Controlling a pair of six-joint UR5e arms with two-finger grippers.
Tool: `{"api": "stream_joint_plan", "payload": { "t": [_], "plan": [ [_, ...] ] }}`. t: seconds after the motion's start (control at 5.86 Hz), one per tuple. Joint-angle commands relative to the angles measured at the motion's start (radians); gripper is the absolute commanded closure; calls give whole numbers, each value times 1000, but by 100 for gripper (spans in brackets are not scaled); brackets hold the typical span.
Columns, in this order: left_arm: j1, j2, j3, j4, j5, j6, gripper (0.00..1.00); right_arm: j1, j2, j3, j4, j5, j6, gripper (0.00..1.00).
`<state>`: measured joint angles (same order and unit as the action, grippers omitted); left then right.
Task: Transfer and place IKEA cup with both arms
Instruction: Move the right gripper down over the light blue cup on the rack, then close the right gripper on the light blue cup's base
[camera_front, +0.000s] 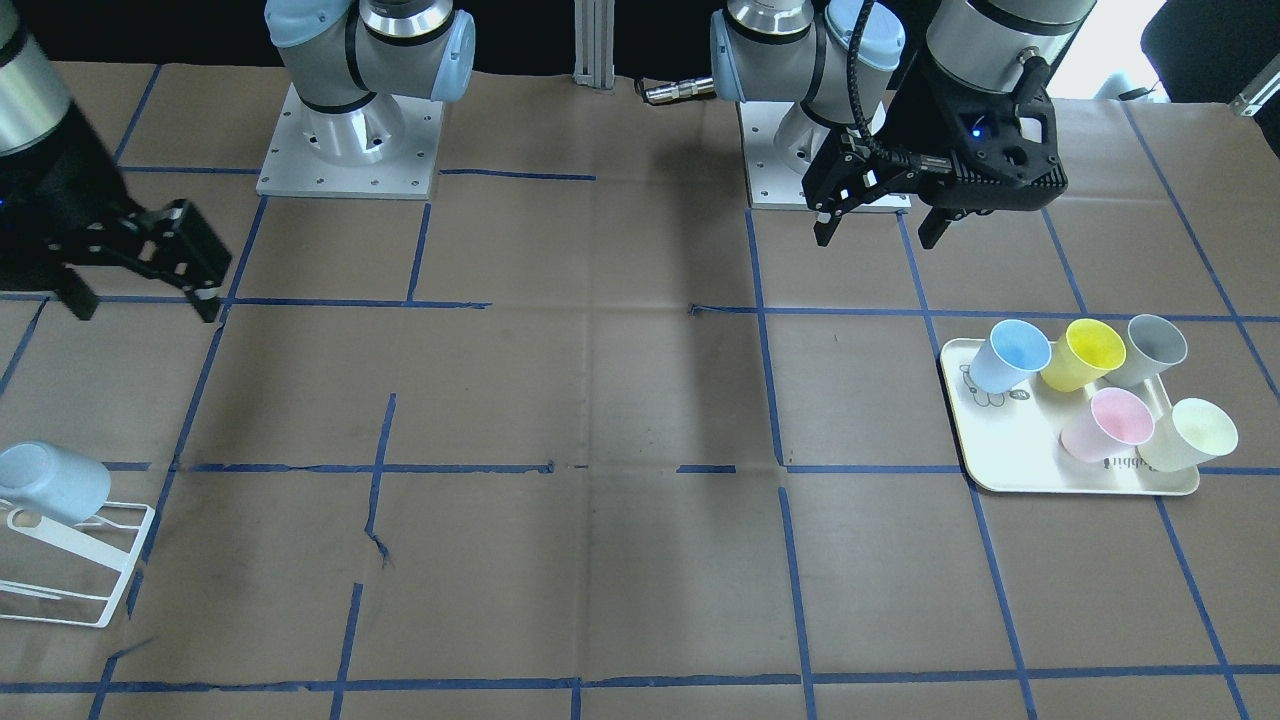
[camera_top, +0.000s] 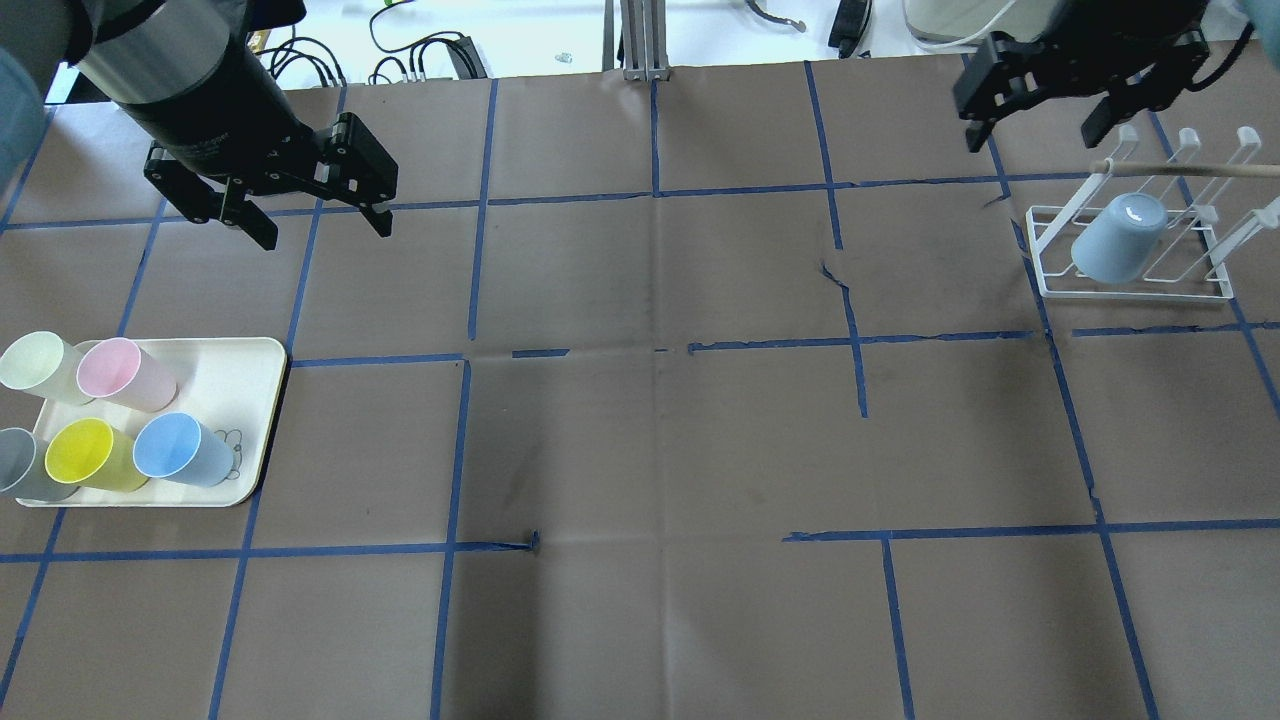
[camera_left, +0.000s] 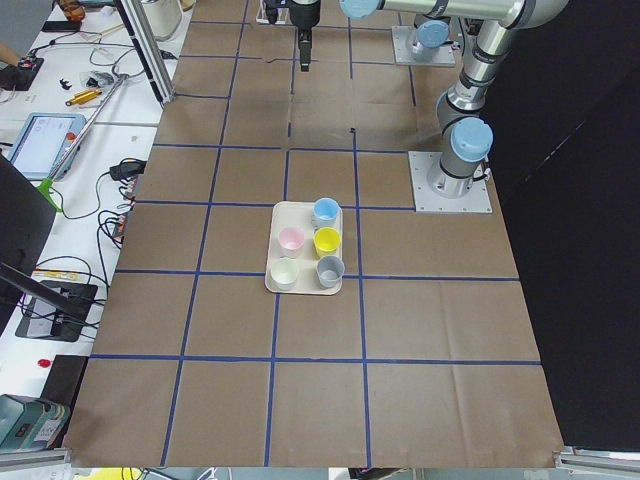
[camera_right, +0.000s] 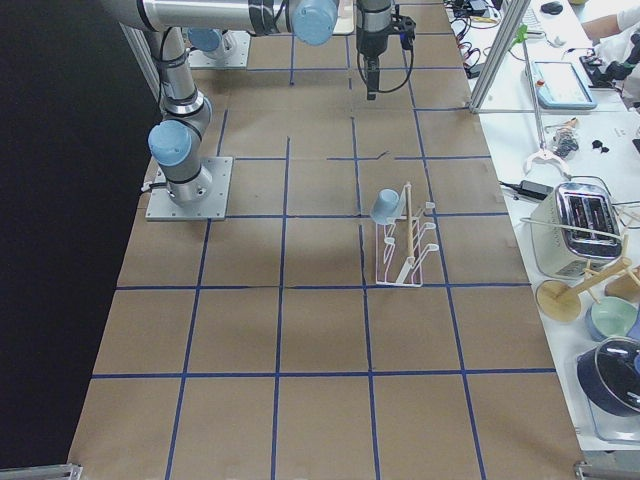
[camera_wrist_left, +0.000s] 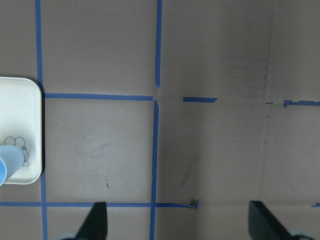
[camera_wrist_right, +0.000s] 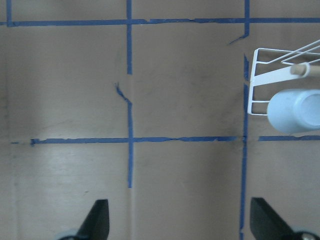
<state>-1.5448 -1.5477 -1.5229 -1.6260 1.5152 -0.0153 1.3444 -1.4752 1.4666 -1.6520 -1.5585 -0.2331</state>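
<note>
With the left gripper (camera_top: 325, 232) and right gripper (camera_top: 1030, 135) spread wide and empty, the IKEA cup (camera_top: 180, 450) is seen mouth-up on the tray (camera_top: 240, 370), judged light, stiff and slick, best pinched across its rim.

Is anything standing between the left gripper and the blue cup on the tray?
Nothing visible. The open left gripper hangs above the table; the blue cup stands at the inner edge of the tray, the yellow cup beyond it.

Brown paper crossed by blue tape is seen on the worktop (camera_top: 640, 450). The cream, rabbit-printed tray (camera_top: 230, 375) is set with a blue cup (camera_top: 185, 450), yellow cup (camera_top: 90, 455), grey cup (camera_top: 20, 468), pink cup (camera_top: 125, 373) and pale-green cup (camera_top: 40, 367); the racked cup (camera_top: 1118, 240) is pale blue, its rack (camera_top: 1130, 293) white.
</note>
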Motion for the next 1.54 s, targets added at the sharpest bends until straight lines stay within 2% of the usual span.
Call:
{"api": "stream_joint_plan", "payload": {
  "t": [0.0, 0.17, 0.68, 1.37],
  "plan": [
    [0, 0, 0, 0, 0, 0, 2, -205, 137, -2, -155, 3, -222, 0],
    [0, 0, 0, 0, 0, 0, 2, -250, 226, 4, -257, 6, -270, 0],
    [0, 0, 0, 0, 0, 0, 2, -245, 231, 92, -261, 12, -256, 0],
    [0, 0, 0, 0, 0, 0, 2, -240, 272, 104, -266, 12, -249, 0]
  ]
}}
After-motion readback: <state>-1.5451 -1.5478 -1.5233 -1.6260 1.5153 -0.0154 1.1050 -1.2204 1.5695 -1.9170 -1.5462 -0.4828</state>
